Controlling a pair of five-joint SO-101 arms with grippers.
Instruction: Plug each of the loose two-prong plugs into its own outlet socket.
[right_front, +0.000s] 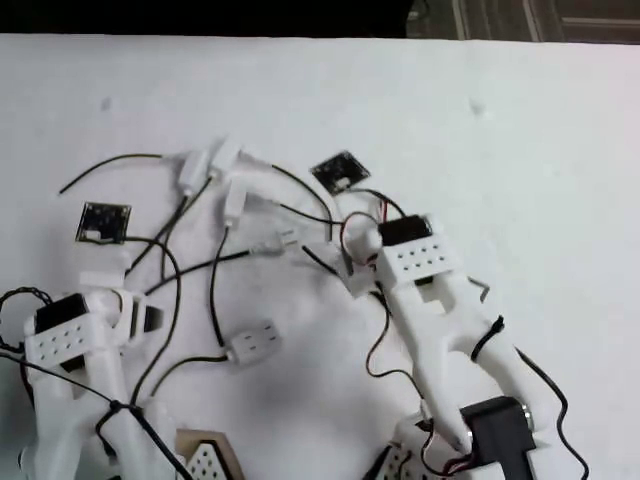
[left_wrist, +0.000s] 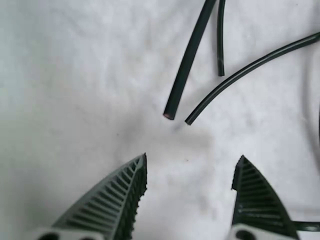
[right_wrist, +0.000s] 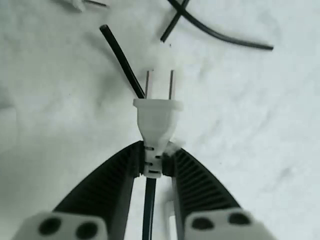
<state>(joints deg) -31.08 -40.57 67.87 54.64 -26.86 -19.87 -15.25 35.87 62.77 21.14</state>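
Carry step in hand: right gripper (right_wrist: 154, 160) clamped the two-prong plug (right_wrist: 156, 117) by its neck, well apart from the outlet socket (right_front: 254, 342); left gripper (left_wrist: 193, 160) gaped empty on the socket's other side; next, prongs likely needed squaring to slots.

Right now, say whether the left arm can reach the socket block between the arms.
Probably yes: the left gripper is open and empty, and only thin black cords lie toward the socket block.

White plug (right_wrist: 156, 120), 2 silver prongs (right_wrist: 171, 85), black cords (left_wrist: 188, 60), white table (right_front: 520, 150), black ribbed right end effector (right_wrist: 154, 156)
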